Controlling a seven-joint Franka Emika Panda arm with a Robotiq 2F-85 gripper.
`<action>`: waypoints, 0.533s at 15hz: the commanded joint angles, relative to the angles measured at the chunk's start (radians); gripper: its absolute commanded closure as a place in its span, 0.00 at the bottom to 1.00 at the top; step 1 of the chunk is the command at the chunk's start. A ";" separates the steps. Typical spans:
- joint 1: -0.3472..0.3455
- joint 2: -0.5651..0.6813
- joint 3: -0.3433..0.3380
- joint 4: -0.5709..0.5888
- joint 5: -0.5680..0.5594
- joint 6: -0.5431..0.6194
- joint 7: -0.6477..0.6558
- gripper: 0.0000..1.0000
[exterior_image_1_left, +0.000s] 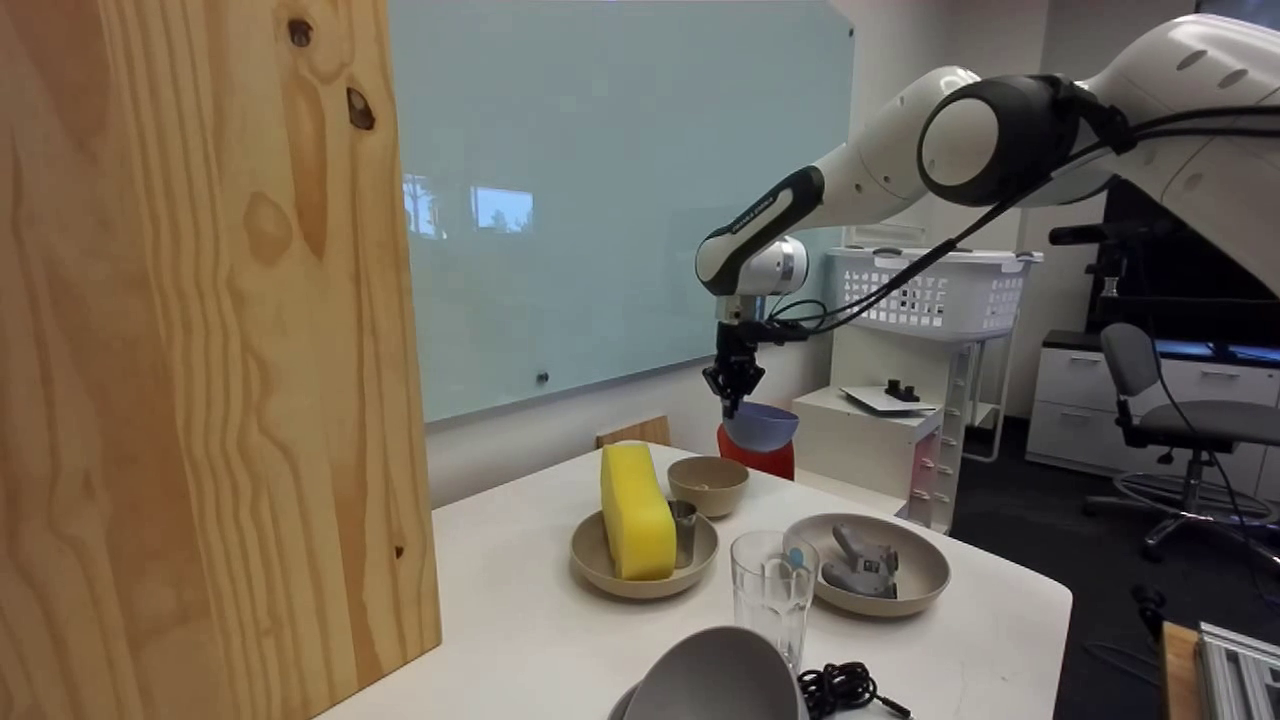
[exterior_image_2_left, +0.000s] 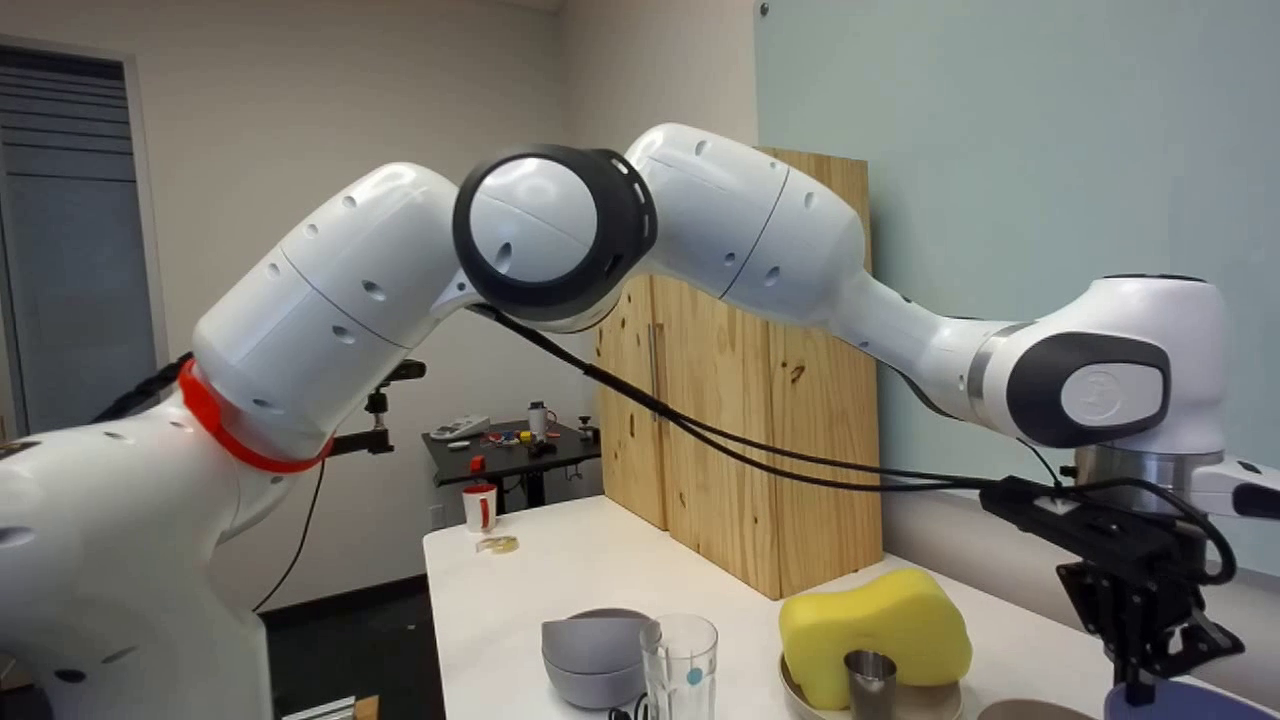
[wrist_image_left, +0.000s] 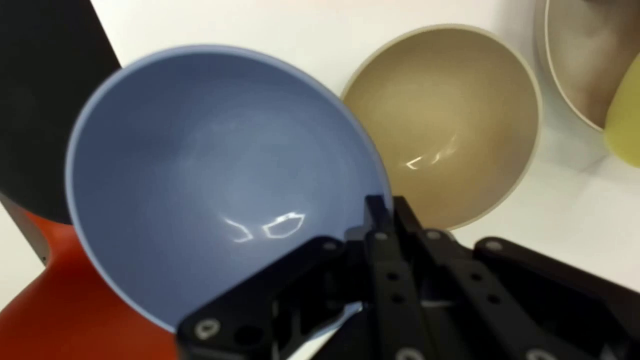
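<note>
At the edge of the white table (exterior_image_1_left: 520, 620), your gripper (exterior_image_1_left: 731, 408) has a round, smooth blue bowl (exterior_image_1_left: 762, 432) by the rim

Seen in an exterior view, the blue bowl hangs raised, just beyond a round beige bowl (exterior_image_1_left: 708, 503), with a curved red surface (exterior_image_1_left: 757, 461) below it. Near the beige bowl sits a shallow, round beige dish (exterior_image_1_left: 600, 578) bearing a thick yellow foam-like block (exterior_image_1_left: 638, 510) and a tapered metal cup (exterior_image_1_left: 685, 540). Should you swing that way, lift until the blue bowl's base clears them.

In an exterior view, the fingers (exterior_image_2_left: 1138, 690) point straight down, and only the top of the blue bowl shows. Black cables (exterior_image_2_left: 640, 399) droop beneath the arm (exterior_image_2_left: 790, 230); mind them before any twist.

In the wrist view, the fingers are drawn nearly together, just the thin rim between them. The blue bowl's weight hangs from that small grip, so it could pivot: move slowly and steadily, and watch for any tipping. Its wall hides part of the beige bowl here, so you cannot read the gap between them; check that from an exterior view.
</note>
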 joint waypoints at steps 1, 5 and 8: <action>0.043 0.011 -0.014 0.044 -0.044 -0.053 0.030 0.99; 0.085 0.022 -0.015 0.059 -0.076 -0.071 0.058 0.99; 0.115 0.030 -0.014 0.067 -0.092 -0.072 0.079 0.99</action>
